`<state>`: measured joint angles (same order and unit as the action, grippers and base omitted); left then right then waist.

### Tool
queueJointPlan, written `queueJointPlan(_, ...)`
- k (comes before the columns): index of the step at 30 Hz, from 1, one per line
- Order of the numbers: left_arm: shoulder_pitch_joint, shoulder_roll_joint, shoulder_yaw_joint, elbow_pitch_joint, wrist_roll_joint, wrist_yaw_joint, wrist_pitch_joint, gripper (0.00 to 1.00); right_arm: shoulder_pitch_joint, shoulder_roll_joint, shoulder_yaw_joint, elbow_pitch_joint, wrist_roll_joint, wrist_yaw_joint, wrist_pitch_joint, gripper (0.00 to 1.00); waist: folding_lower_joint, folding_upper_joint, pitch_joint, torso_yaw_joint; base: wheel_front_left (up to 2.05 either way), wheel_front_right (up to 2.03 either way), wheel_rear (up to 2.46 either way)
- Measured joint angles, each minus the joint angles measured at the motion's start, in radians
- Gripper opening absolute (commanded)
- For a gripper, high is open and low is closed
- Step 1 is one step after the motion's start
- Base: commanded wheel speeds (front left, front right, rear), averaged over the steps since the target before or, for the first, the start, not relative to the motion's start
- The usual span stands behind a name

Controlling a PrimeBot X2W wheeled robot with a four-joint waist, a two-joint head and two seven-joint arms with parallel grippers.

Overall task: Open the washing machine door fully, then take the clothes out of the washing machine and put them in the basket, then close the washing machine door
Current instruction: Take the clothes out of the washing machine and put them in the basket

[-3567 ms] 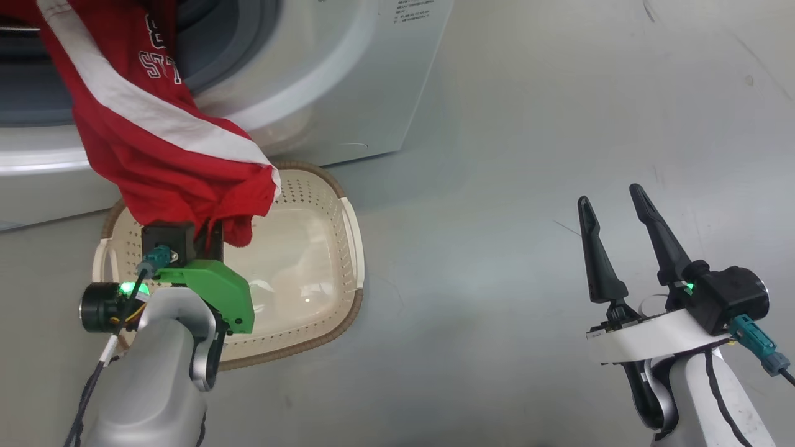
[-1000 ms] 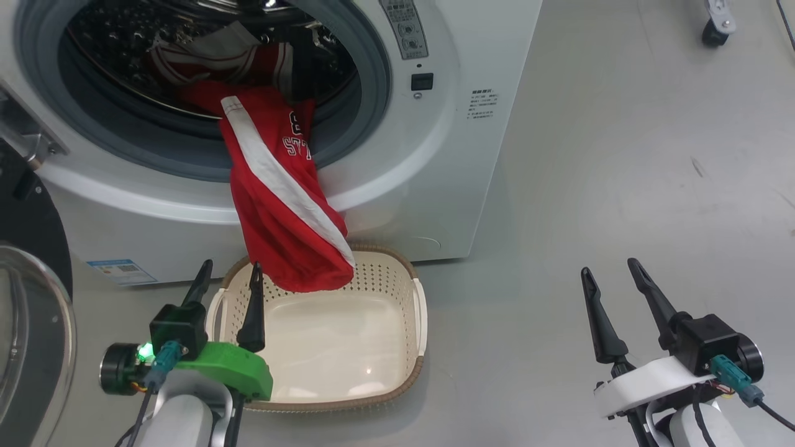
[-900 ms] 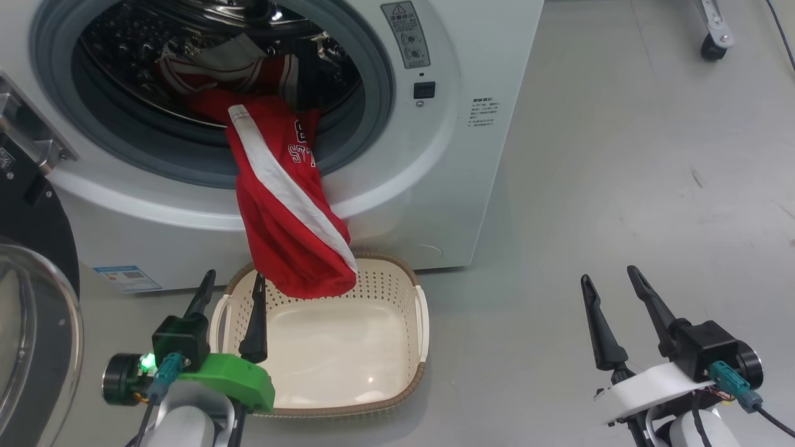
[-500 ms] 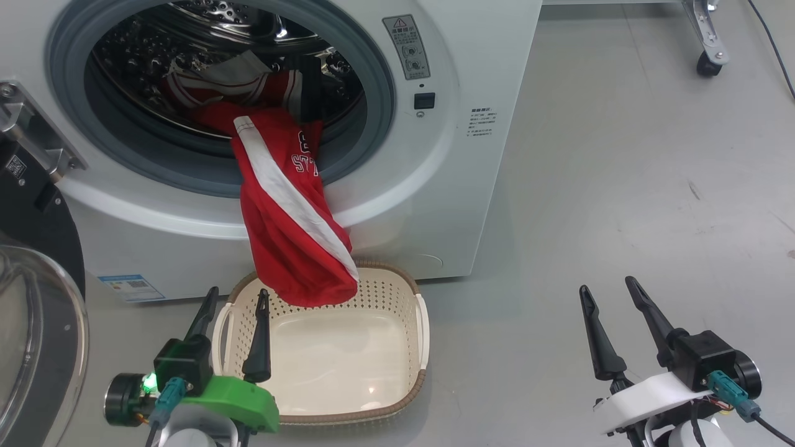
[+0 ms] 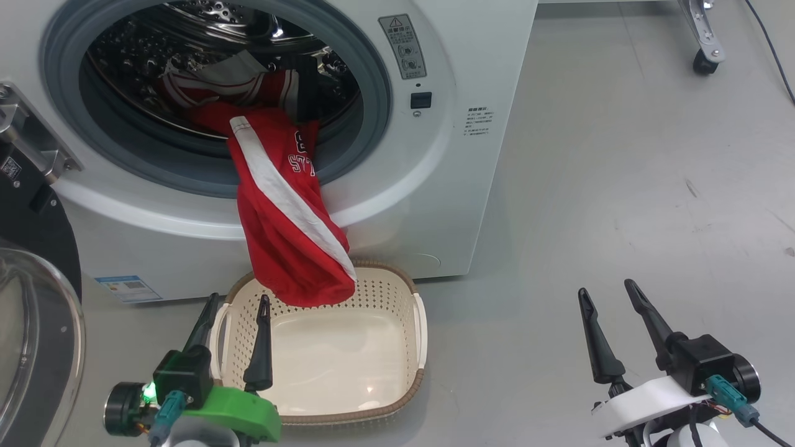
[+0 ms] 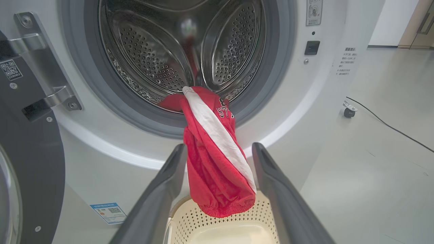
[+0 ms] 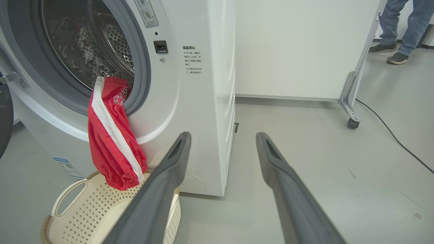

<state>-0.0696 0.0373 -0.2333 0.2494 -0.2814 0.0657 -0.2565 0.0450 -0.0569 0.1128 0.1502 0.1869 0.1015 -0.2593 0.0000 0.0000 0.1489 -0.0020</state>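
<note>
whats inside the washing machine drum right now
Red, white-striped clothes lie bunched in the perforated drum; one garment spills over the grey gasket, its end hanging over the basket. Whatever lies beneath the pile is covered.

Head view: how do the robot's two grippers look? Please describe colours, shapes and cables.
The left gripper has two long, tapered black fingers on a black block, a bright green plastic cover, a glowing green light and a teal connector. The right gripper has the same black fingers, but a white curved bracket, a black housing and a teal plug with a black cable.
</note>
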Motion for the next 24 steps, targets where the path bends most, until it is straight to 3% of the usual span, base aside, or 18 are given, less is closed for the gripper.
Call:
queueJointPlan(17,0.013,0.002,-0.011,-0.012,-0.001,0.008,0.041,1.00,-0.001,0.003,0.020,-0.022,0.000,0.000,0.000,1.00,0.0000,0.0000,0.039,-0.016,0.00,0.00,0.00)
queueJointPlan(24,-0.014,0.004,-0.012,0.040,-0.018,-0.010,0.081,1.00,-0.014,0.003,0.037,-0.027,-0.005,0.000,0.000,1.00,0.0000,0.0000,0.064,-0.037,0.00,0.00,0.00)
